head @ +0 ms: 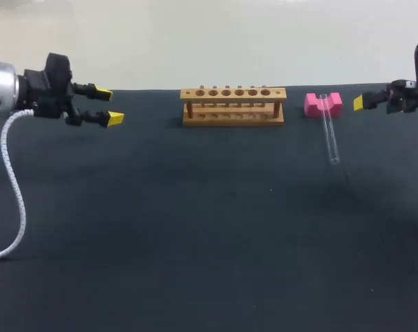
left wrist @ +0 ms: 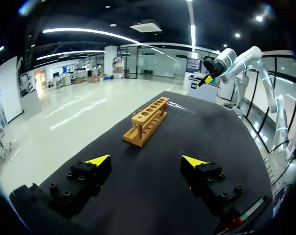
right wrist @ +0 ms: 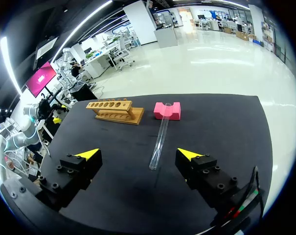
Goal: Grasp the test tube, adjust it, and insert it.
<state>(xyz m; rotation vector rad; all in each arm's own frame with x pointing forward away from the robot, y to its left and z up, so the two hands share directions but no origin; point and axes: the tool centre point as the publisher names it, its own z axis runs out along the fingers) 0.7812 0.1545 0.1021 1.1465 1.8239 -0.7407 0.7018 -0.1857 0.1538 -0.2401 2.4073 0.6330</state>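
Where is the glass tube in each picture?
Head view: the test tube lies right of the wooden rack, one end on the pink block.
Left wrist view: cannot make it out; the wooden rack stands ahead.
Right wrist view: the test tube lies ahead of the right tool, running to the pink block.
Shared landmark: the wooden rack.

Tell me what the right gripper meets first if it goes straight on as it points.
Probably the test tube, lying ahead of the open right gripper, far end on the pink block. Height is unclear; it might pass over.
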